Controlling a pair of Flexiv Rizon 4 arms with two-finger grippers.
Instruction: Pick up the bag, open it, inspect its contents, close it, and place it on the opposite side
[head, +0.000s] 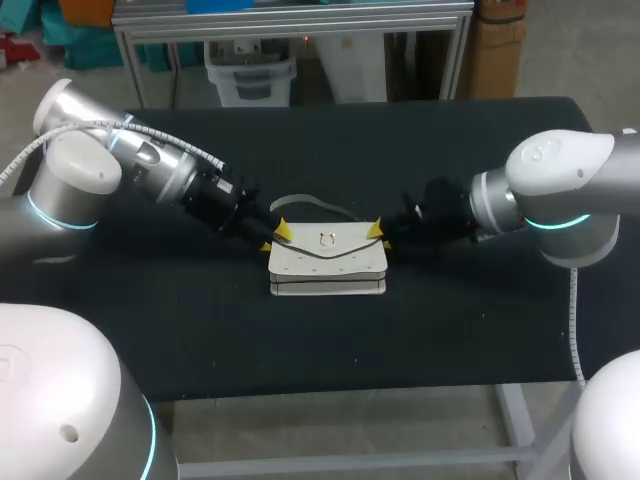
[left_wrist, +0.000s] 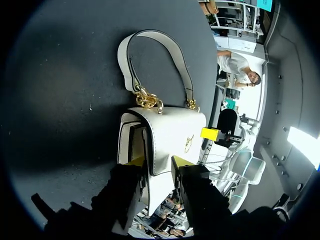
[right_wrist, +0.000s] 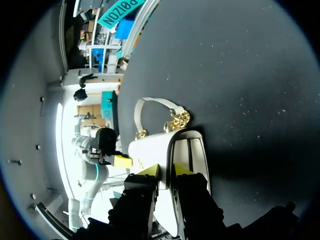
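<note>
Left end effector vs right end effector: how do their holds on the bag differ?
Left end effector takes the bag at its left end, right end effector at its right end. Left's fingers stand wider apart; right's are nearly together on the flap. Shared: yellow tips, both shut on the bag near the strap.

The left arm (head: 95, 165) and right arm (head: 555, 190) are rounded white-and-silver shells, each ringed by a cyan light; a ribbed white cable (head: 572, 320) trails along each. The wrists (head: 215, 200) turn black and blocky, perhaps bolted plates, ending in yellow fingertips (head: 283, 231).
</note>
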